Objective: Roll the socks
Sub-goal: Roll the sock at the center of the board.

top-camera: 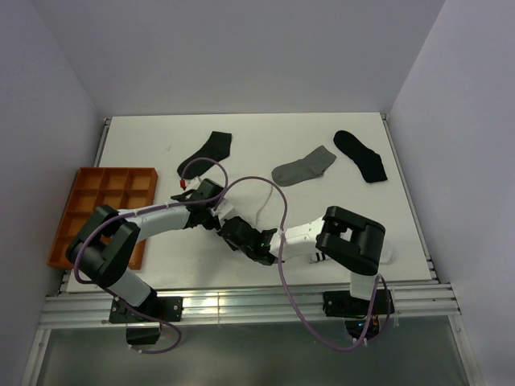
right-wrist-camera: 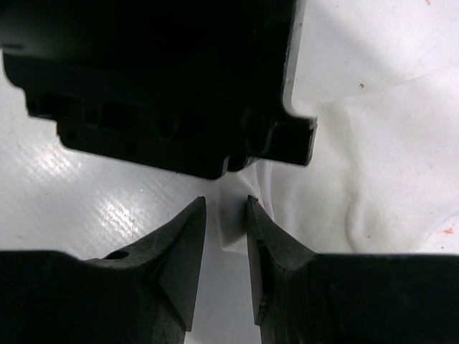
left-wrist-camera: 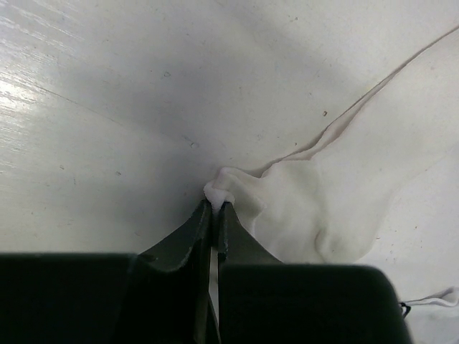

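My left pincer is pinched shut on a puckered corner of the white sock, which lies wrinkled on the surface, front-centre. My right pincer is narrow with white fabric between; real grip, can't tell. From above, the arms hide most of it.

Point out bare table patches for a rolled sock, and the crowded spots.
Bare white table at far left, between the orange compartment tray and the left black sock; also at right, nearer than the right black sock. Crowded: near centre, where left gripper and right gripper meet over the white sock, nearer than the grey sock.
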Robot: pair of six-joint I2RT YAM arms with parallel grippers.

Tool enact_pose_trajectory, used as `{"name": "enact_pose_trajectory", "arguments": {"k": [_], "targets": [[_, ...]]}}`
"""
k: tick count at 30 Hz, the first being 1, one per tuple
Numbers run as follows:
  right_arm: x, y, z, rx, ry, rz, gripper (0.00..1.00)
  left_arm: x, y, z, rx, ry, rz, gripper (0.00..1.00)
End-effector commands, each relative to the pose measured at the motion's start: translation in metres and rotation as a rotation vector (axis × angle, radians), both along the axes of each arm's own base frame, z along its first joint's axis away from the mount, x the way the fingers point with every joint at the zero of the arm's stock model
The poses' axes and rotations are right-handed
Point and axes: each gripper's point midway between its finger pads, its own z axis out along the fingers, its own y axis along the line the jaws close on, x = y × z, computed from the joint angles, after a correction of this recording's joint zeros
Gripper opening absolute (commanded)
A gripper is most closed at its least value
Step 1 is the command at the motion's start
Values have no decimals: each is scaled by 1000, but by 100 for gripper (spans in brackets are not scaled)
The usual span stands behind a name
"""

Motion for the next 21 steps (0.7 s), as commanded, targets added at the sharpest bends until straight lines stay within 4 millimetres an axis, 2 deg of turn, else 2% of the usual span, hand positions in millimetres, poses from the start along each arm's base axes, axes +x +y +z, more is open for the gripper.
{"name": "enact_pose_trajectory", "arguments": {"k": [1,10,14,16,21], "targets": [[3,-8,-15,-77,10,-44,36,-34,34,-33,167,140,-11,1],[4,-31,-41,-199,56,-91,24,-35,48,-37,194,155,38,1],[1,-36,-50,-225,98,-86,6,-30,51,-36,176,146,70,1],[0,-34,-51,-221,121,-78,0,-28,50,-35,163,142,81,4],[-7,-30,-50,-155,227,-22,0,-19,43,-28,115,107,114,18]]}}
